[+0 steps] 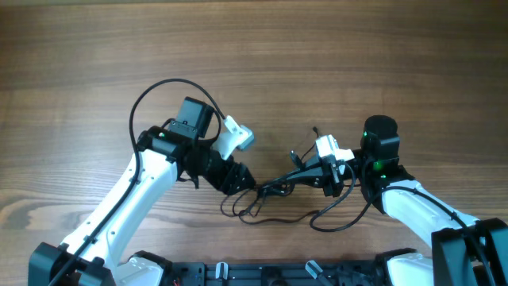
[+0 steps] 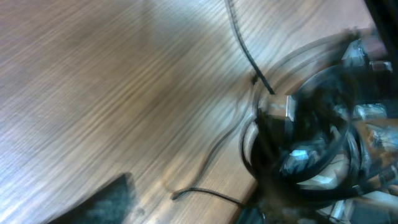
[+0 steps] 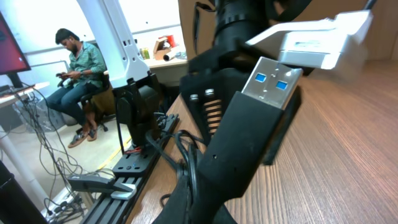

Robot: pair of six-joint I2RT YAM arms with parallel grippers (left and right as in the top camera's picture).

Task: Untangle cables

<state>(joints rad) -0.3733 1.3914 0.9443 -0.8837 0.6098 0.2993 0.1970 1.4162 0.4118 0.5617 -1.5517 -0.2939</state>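
Matt wood-grain table (image 1: 254,48), smooth black cables (image 1: 274,187)

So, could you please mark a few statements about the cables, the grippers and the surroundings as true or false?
1. The cables lie on the table between the left gripper and the right gripper. True.
2. The right gripper is wide open. False: it is shut on the cables.
3. The right wrist view shows a silver USB plug with blue inside. True.
4. The table is white plastic. False: it is brown wood grain.
5. A person stands at the table holding a cable. False: he sits in the background, away from it.
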